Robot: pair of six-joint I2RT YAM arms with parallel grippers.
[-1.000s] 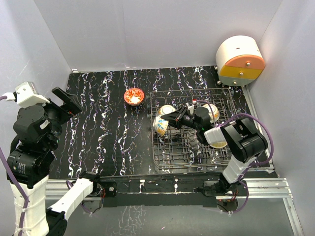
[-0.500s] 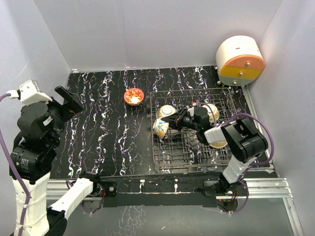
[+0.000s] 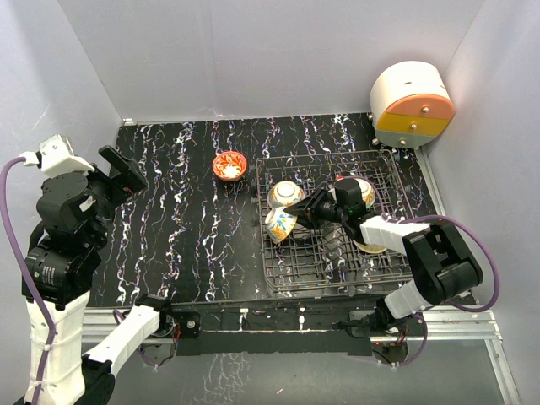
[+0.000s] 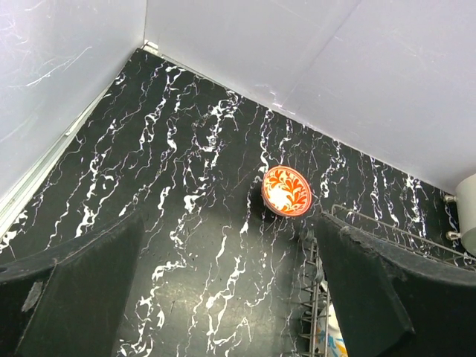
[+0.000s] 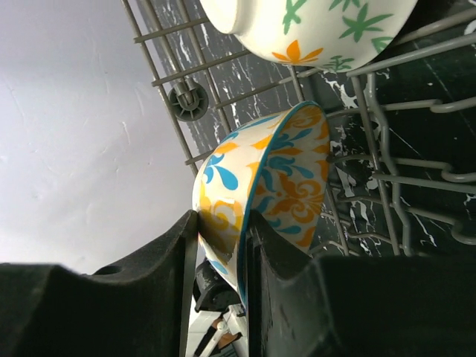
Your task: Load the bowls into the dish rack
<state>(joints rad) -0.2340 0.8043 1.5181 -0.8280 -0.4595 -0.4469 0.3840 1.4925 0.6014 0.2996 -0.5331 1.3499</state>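
Observation:
The dark wire dish rack [image 3: 333, 277] stands right of centre on the table. My right gripper [image 3: 302, 211] is opening around the rim of a yellow bowl with blue and orange flowers [image 3: 280, 224], letting it go tilted on edge in the rack's left part. In the right wrist view the fingers [image 5: 182, 245] stand slightly apart on either side of that bowl's [image 5: 260, 178] wall. Another bowl [image 3: 286, 193] sits just behind it. Two more bowls [image 3: 365, 191] [image 3: 372, 247] are partly hidden by my right arm. The red-orange bowl [image 3: 229, 165] stands on the table left of the rack. My left gripper [image 3: 120, 173] is open and raised at the far left.
A white, orange and yellow round drawer unit [image 3: 411, 104] stands at the back right corner. White walls close in the black marbled table [image 3: 177, 219] on three sides. In the left wrist view the red-orange bowl [image 4: 287, 191] lies ahead, beside the rack's edge [image 4: 316, 297].
My right gripper has carried the yellow bowl a little nearer and to the right inside the rack, and its elbow swung right. My left arm shifted slightly.

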